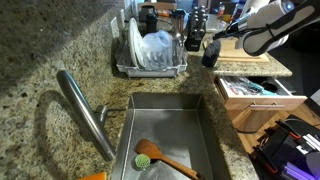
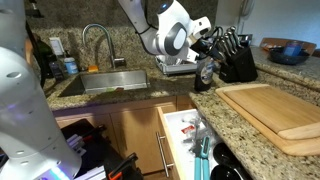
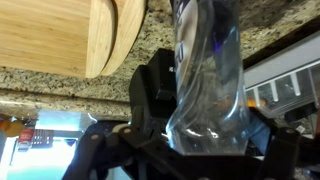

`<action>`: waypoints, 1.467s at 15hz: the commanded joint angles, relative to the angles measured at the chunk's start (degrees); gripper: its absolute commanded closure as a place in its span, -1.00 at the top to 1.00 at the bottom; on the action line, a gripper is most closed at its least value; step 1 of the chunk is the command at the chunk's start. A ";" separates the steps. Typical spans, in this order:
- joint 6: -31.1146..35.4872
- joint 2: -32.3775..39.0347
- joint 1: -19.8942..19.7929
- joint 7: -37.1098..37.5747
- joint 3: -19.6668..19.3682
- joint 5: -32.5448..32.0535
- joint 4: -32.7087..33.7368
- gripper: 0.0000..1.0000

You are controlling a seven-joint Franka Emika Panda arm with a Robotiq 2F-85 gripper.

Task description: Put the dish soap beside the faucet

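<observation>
Bench: speckled brown-grey granite bench (image 1: 40, 50), polished, with a faint sheen.
Faucet: long slanting brushed-steel faucet (image 1: 85, 112), satin metal.
Sink: rectangular stainless-steel sink (image 1: 170, 115), smooth, dully reflective.
Board: pale wooden cutting board (image 2: 275, 110), matt, fine-grained.
Bottle: dark translucent plastic dish soap bottle (image 3: 210, 80), glossy and smooth.
Spoon: brown wooden spoon (image 1: 172, 163), matt.

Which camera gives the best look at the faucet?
In an exterior view the faucet slants large and unobstructed beside the sink. In an exterior view it also shows, but as a small distant arch. The wrist view misses it, showing the bottle by the open gripper.
</observation>
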 commanded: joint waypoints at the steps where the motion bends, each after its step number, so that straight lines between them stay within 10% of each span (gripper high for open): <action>1: 0.00 0.47 0.34 -0.17 -0.48 0.14 0.83 1.00; 8: -3.83 -0.23 -4.90 4.31 6.28 0.31 0.94 0.99; 9: -4.37 -0.28 -5.75 5.64 7.17 0.13 0.86 0.50; 16: -6.08 -0.59 -10.94 7.20 10.03 -0.72 -0.02 -0.38; 22: -7.61 -1.45 -12.43 6.69 9.75 -0.75 0.21 -0.65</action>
